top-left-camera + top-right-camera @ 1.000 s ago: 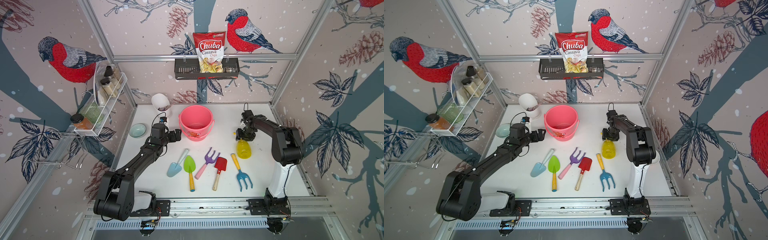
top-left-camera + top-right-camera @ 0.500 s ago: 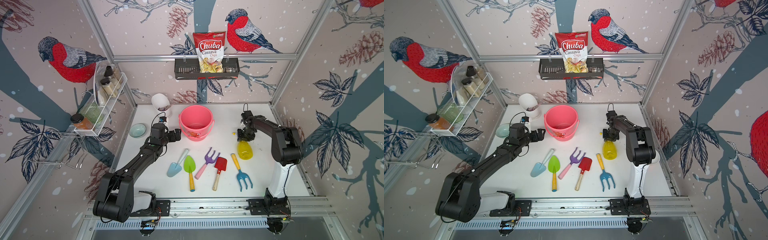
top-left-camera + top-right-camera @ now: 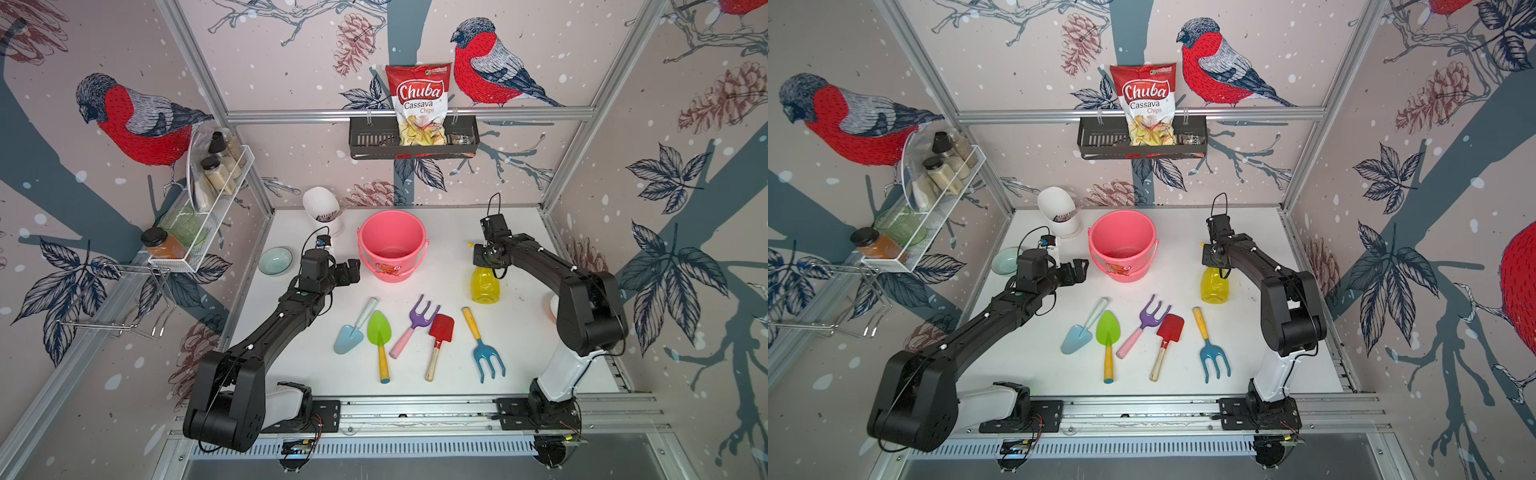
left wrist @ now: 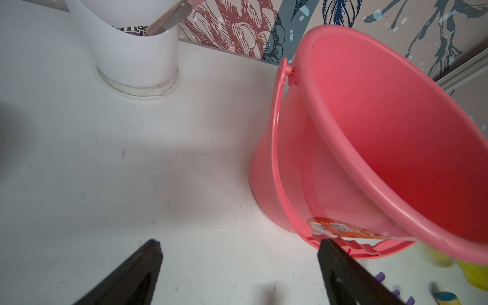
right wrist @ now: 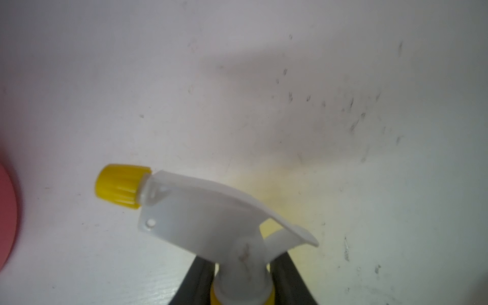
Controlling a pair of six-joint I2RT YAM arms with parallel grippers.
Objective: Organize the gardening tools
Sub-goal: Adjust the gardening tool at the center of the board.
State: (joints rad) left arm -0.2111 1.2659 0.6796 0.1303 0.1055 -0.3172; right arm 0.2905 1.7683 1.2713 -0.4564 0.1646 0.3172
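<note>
The gardening tools lie in a row near the table's front: a light-blue trowel (image 3: 348, 338), a green spade (image 3: 379, 330), a purple fork with a pink handle (image 3: 419, 316), a red square shovel (image 3: 441, 328) and a blue fork with a yellow handle (image 3: 487, 356). A pink bucket (image 3: 390, 245) stands upright behind them and looks empty. My left gripper (image 3: 351, 272) (image 4: 239, 245) is open just left of the bucket, holding nothing. My right gripper (image 3: 484, 259) (image 5: 244, 277) is shut on the neck of a yellow spray bottle (image 3: 484, 286), which stands upright at the right.
A white cup (image 3: 322, 208) with a utensil in it stands at the back left. A teal bowl (image 3: 275, 260) sits by the left wall. A wire rack of jars (image 3: 208, 195) hangs on the left wall, and a black basket with a chips bag (image 3: 415, 137) on the back wall.
My right gripper's jaws have closed on the spray bottle's neck. The left arm and the tools have not moved.
</note>
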